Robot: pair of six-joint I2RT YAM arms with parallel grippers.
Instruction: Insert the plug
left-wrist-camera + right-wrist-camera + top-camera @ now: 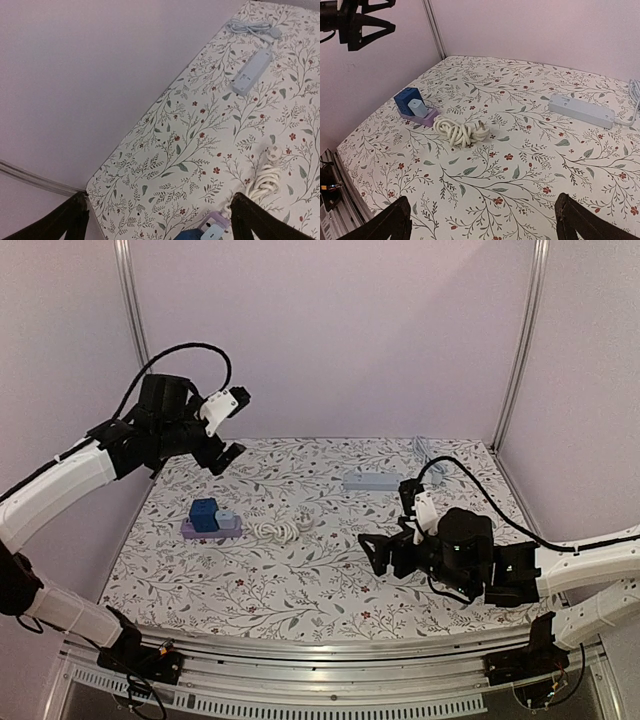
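A white plug with bare prongs lies on the table at the end of a coiled white cable; it also shows in the top view and left wrist view. A grey power strip lies at the back right, also in the right wrist view and left wrist view. My left gripper is open and empty, raised high over the back left. My right gripper is open and empty, raised over the front right, well apart from the plug.
A purple strip carrying a blue adapter and a pale blue one lies at the left, next to the coil. The grey strip's cable is bundled at the back right corner. Walls enclose the table.
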